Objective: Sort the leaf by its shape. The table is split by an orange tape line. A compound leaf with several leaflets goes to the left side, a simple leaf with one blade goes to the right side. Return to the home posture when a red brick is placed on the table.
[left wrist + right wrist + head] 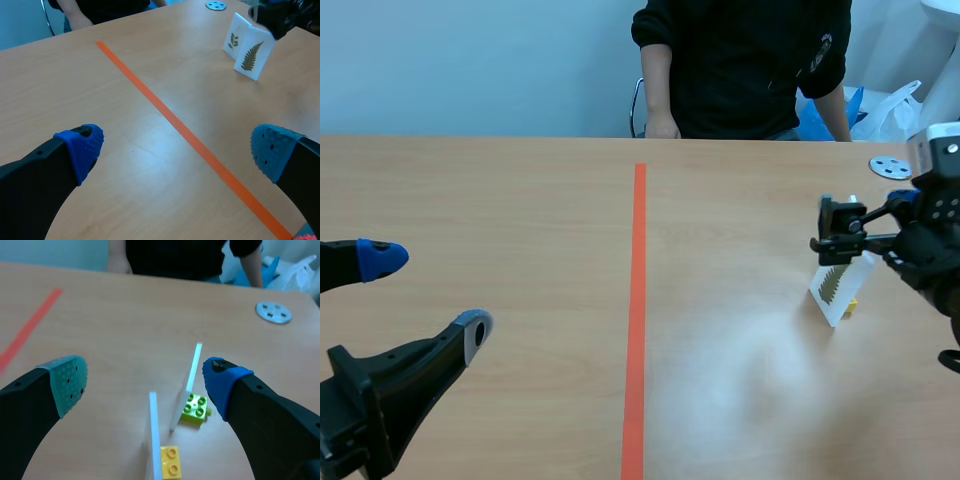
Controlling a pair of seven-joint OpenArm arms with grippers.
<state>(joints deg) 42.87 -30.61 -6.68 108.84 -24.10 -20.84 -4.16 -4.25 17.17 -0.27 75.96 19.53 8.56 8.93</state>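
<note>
Approach: right gripper (842, 235) spread wide, empty, over fern card (836, 284) at 3 o'clock; left gripper (430, 297) also spread. Next, probably: clamp card, carry past tape line (638, 300) to 9 o'clock

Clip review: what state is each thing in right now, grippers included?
Fern card: upright, right of the tape line, ungripped.
Second leaf card: upright beside it.
Left gripper: open, holding nothing.
Right gripper: open, over both cards.
Grey disc: lying flat.
</note>
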